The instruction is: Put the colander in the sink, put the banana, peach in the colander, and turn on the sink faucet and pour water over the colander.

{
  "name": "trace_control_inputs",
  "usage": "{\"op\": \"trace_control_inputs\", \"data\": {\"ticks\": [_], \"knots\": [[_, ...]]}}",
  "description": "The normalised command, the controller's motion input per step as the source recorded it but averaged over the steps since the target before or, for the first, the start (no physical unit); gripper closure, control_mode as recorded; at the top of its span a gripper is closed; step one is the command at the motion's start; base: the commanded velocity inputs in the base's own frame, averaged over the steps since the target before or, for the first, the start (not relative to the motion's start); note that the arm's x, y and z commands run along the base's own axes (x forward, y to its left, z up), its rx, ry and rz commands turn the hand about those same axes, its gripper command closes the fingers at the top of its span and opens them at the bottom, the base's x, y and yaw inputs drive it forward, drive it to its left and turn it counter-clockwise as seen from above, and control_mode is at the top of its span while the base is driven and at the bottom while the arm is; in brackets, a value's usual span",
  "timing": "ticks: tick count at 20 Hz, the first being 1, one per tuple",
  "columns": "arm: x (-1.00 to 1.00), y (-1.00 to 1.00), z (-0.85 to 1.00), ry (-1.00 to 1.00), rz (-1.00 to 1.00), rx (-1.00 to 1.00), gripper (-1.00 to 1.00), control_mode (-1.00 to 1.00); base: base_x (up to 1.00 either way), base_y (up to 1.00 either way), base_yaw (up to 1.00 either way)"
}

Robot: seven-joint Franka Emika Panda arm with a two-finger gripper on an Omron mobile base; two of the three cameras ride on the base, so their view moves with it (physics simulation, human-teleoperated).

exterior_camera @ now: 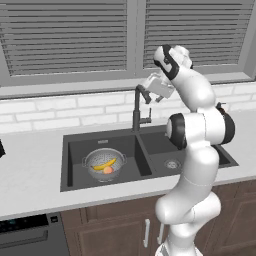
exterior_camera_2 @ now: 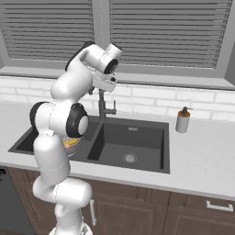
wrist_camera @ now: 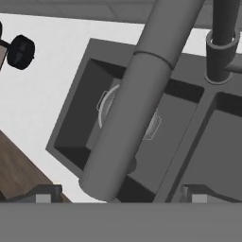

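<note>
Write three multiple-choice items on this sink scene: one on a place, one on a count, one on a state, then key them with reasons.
1. Where does the colander sit?
A. In the left basin of the sink
B. In the right basin
C. On the counter beside the soap dispenser

2. How many pieces of fruit lie in the colander?
A. None
B. Two
C. Four

3. How does the end effector stand?
A. Shut on the banana
B. Open, up at the spout of the sink faucet
C. Shut on the soap dispenser

Key:
1 A: the left base view shows the silver bowl on the left basin's floor.
2 B: the banana and the peach are both inside it.
3 B: in the hand view the spout runs between the two spread fingertips, and no water shows.
</note>
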Motion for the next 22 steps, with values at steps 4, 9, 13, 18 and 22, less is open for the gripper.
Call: {"op": "trace_control_inputs", "data": {"ticks": [4,9,13,18,22], "knots": [[0.18,0.23,-0.03,0.0,0.0,0.0,-1.0,-1.0,0.0,0.0,0.0],[0.19,0.36,-0.09,0.0,0.0,0.0,-1.0,-1.0,0.0,0.0,0.0],[0.03,0.16,-0.03,0.01,0.0,0.0,-1.0,-1.0,0.0,0.0,0.0],[0.0,0.32,0.0,0.0,0.0,0.0,-1.0,-1.0,0.0,0.0,0.0],[0.0,0.58,-0.07,0.0,0.0,0.0,-1.0,-1.0,0.0,0.0,0.0]]}}
